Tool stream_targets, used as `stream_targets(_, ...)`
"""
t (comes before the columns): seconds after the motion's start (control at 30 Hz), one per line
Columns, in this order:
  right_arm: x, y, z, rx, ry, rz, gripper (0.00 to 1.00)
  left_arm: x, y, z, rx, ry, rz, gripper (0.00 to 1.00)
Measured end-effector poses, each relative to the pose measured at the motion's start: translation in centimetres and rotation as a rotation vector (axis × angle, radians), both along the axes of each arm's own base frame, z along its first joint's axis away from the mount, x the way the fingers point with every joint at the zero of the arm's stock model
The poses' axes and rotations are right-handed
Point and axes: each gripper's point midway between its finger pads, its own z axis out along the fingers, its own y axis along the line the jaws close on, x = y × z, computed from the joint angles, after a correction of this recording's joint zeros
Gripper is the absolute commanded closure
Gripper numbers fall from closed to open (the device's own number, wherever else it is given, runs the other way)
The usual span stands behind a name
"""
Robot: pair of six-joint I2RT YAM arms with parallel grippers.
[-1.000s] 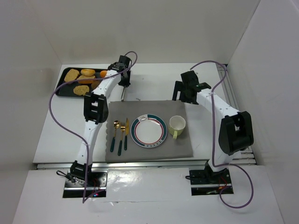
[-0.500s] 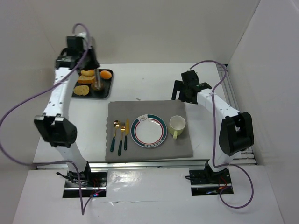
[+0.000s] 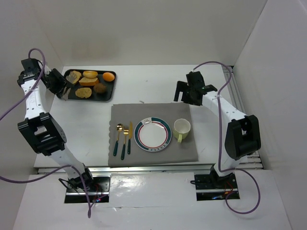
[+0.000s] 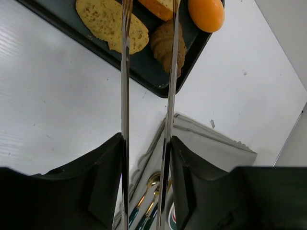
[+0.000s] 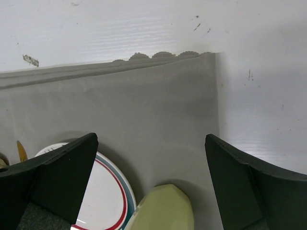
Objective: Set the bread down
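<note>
1. Overhead, top external view: a black tray sits at the far left of the table. It holds the bread: flat slices, a croissant and an orange roll. The left gripper is just beside the tray's left end, with metal tongs reaching toward the tray's near left corner. The right gripper hangs near the far right corner of the grey placemat. On the placemat, left to right, are a spoon, fork, knife, striped plate and pale green mug.
2. Left wrist view: the left gripper clasps the tongs, one arm against each finger. The arms stand apart and their tips run out of frame. The croissant lies under the right arm and a bread slice lies beside the left arm. Contact cannot be judged.
3. Right wrist view: the right gripper is released, its fingers spread wide above the placemat. The plate and the mug are at the lower edge.
</note>
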Motion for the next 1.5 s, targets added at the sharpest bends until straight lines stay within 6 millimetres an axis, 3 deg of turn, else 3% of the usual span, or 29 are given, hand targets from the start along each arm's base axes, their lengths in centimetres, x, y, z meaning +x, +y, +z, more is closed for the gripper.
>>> stream_targets(0.3,0.1,0.5,0.1,0.024,-0.004,0.016,0.0,1.3,0.7,-3.0,-0.059,0.063,0.028,0.46)
stream_targets(0.63,0.4,0.6,-0.4,0.024,0.001,0.018,0.0,2.9,3.4,-3.7,-0.098,0.037,0.196,0.46)
stream_targets(0.97,0.5,0.7,-2.4,0.01,0.05,0.018,0.0,4.3,5.1,-9.2,-0.167,0.132,0.285,0.43)
stream_targets(1.5,2.8,1.2,-1.8,0.006,0.036,0.012,0.0,7.1,6.2,-11.9,-0.207,0.107,0.321,0.44)
